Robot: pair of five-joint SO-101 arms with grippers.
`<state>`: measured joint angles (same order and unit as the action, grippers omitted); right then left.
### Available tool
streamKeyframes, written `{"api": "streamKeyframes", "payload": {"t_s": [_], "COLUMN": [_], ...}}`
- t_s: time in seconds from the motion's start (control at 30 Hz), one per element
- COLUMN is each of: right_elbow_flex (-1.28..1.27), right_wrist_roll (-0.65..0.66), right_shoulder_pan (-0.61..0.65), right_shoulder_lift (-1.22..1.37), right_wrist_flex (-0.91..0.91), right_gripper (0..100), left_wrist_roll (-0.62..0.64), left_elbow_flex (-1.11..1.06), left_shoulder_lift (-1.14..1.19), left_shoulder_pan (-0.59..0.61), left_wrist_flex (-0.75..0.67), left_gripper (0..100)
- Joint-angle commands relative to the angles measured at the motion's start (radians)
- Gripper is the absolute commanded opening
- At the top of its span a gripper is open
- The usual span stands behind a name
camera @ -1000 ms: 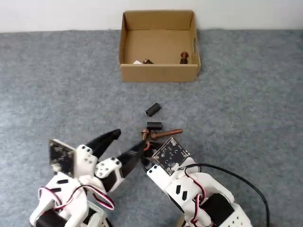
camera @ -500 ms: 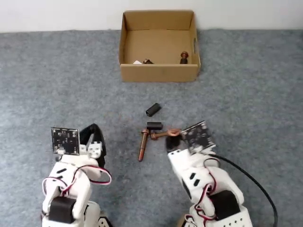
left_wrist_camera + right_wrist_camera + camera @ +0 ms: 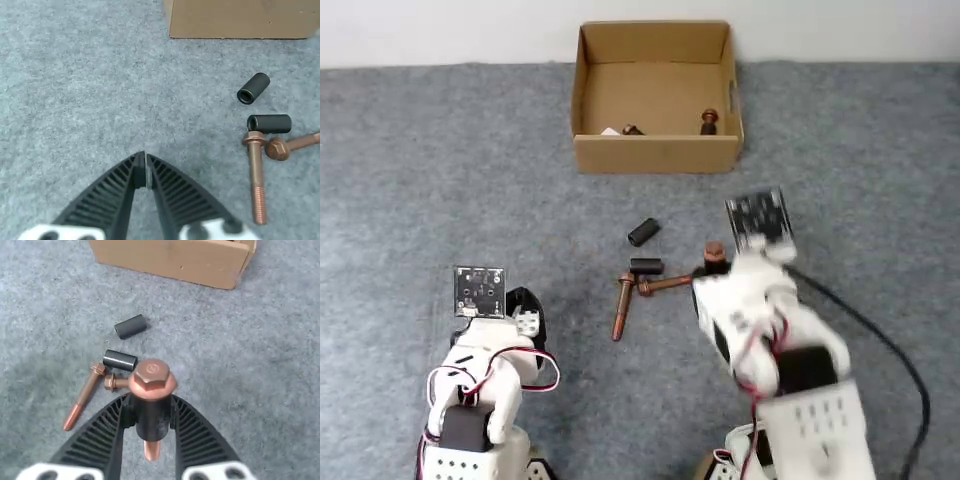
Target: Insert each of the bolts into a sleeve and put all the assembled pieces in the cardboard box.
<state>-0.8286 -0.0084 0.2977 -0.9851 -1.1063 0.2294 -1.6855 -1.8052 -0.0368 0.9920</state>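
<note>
My right gripper (image 3: 149,426) is shut on a black sleeve (image 3: 150,421) with a copper bolt (image 3: 151,378) standing upright through it. In the high view that bolt's head (image 3: 714,251) sits above the carpet, right of the loose parts. Two loose black sleeves (image 3: 643,232) (image 3: 646,266) and two copper bolts (image 3: 621,308) (image 3: 666,284) lie on the carpet in front of the cardboard box (image 3: 656,154). Two assembled pieces (image 3: 632,130) (image 3: 709,122) rest inside the box. My left gripper (image 3: 145,161) is shut and empty over bare carpet, left of the sleeves (image 3: 253,88) (image 3: 269,123) and bolts (image 3: 256,176).
Grey carpet (image 3: 440,180) covers the table, with a pale wall strip behind the box. A black cable (image 3: 880,340) trails from the right arm. Open carpet lies on both sides of the box and the loose parts.
The left gripper pulled back to the left and shut. The right arm swung right and toward the box, carrying the bolt in its sleeve.
</note>
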Motion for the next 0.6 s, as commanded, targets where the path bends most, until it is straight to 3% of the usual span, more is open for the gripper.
{"api": "streamKeyframes", "payload": {"t_s": [0.0, 0.2, 0.57], "right_elbow_flex": [0.256, 0.634, 1.192], "right_wrist_roll": [-0.012, -0.008, -0.008], "right_shoulder_pan": [-0.013, -0.016, -0.071], "right_shoulder_lift": [0.268, 0.639, 1.213], "right_wrist_flex": [0.007, 0.045, 0.343], "right_gripper": [0.8, 0.8, 0.8], "left_wrist_roll": [-0.006, -0.006, -0.008], "left_elbow_flex": [0.002, 0.002, 0.002], "left_shoulder_lift": [-0.006, -0.005, -0.005], "left_shoulder_pan": [0.005, 0.005, 0.020], "left_wrist_flex": [0.032, 0.081, 0.081], "left_gripper": [1, 1, 1]}}
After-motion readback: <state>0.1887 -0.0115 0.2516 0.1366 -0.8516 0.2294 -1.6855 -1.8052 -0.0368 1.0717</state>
